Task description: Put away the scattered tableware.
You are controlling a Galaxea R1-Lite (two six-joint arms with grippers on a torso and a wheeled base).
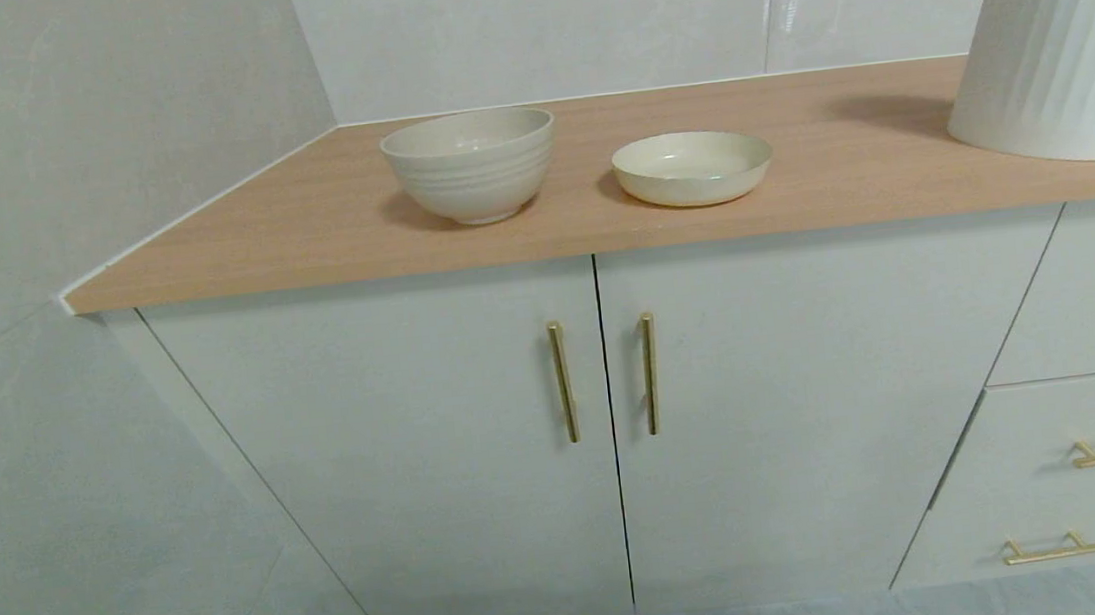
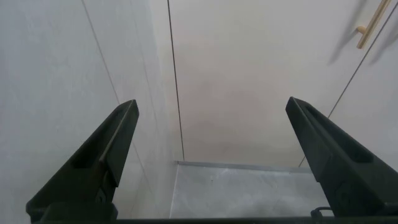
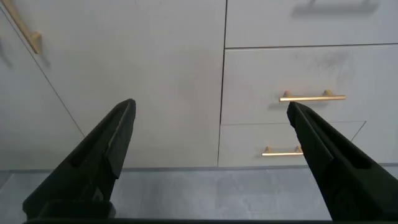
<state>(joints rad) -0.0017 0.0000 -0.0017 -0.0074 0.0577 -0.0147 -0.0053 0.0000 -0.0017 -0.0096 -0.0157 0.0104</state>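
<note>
- Cabinet: both doors are shut. It is judged the likely storage place, so a door must be opened first.
- Countertop: carries the tableware directly above those doors.
- Ribbed white vessel: stands well apart at the right; its contents are hidden.
- Deep bowl: upright and empty.
- Shallow dish: just beside the bowl, not touching it, and empty.
- Left gripper and right gripper: held low facing the cabinet fronts, jaws spread wide, holding nothing.
</note>
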